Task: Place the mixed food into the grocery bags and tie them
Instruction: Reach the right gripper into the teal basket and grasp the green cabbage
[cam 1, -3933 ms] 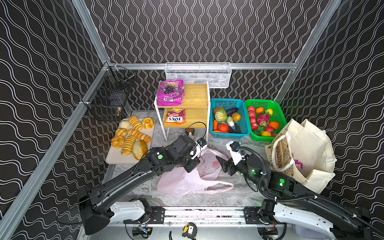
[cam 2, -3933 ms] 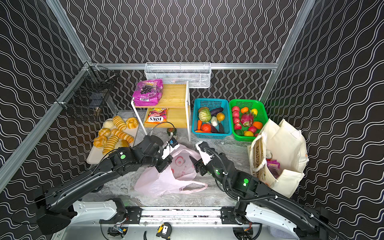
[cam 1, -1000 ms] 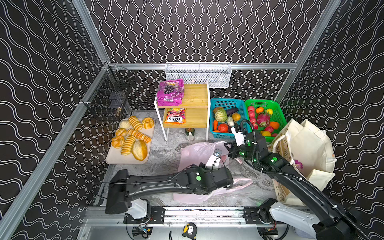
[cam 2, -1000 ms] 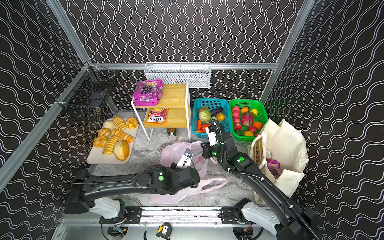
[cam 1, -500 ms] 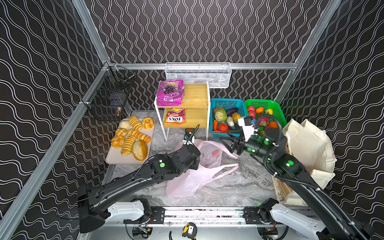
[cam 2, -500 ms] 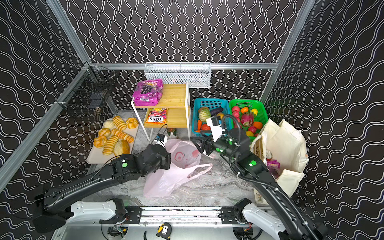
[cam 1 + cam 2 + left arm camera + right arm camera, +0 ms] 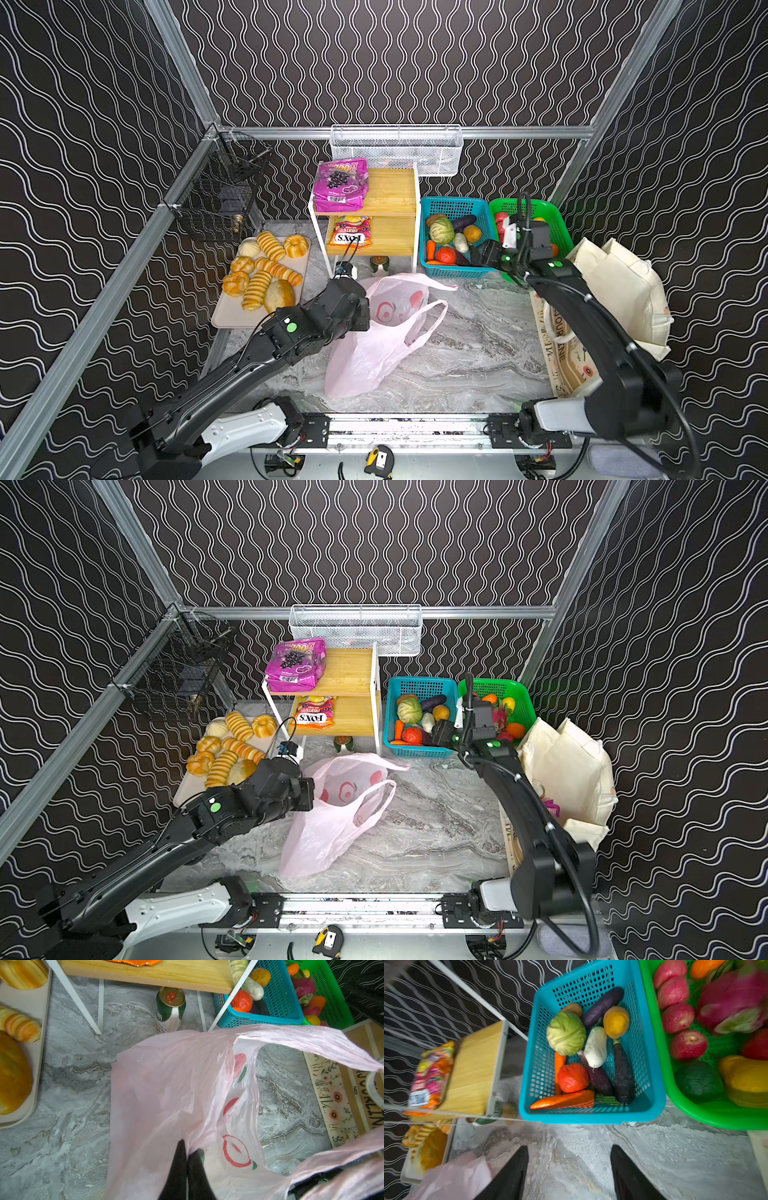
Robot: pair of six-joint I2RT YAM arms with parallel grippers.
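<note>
The left gripper (image 7: 187, 1147) was pinched shut on the rim of the pink plastic bag (image 7: 374, 353), which lay open-mouthed on the marble table (image 7: 478, 345). The right gripper (image 7: 569, 1147) hung empty, jaws apart, just before the blue basket (image 7: 591, 1119) holding the cabbage (image 7: 566, 1033). The cream tote (image 7: 623, 282) stood beside that arm.

The bench (image 7: 478, 345) is veined grey marble, the walls (image 7: 395, 62) black with white wavy lines. The plastic bag (image 7: 365, 365) is translucent pink, printed with red-and-white fruit rings and green leaves. The teal basket (image 7: 453, 272) holds a pale green cabbage (image 7: 566, 1033), a white radish (image 7: 595, 1047), a purple eggplant (image 7: 602, 1006), an orange carrot (image 7: 564, 1100) and a red tomato (image 7: 572, 1077); just beside it stands the bright green basket (image 7: 540, 204). The tote (image 7: 623, 282) is cream, its side printed with orange flowers. Left of the teal basket, the snack pouch (image 7: 340, 185) is magenta with dark grapes
</note>
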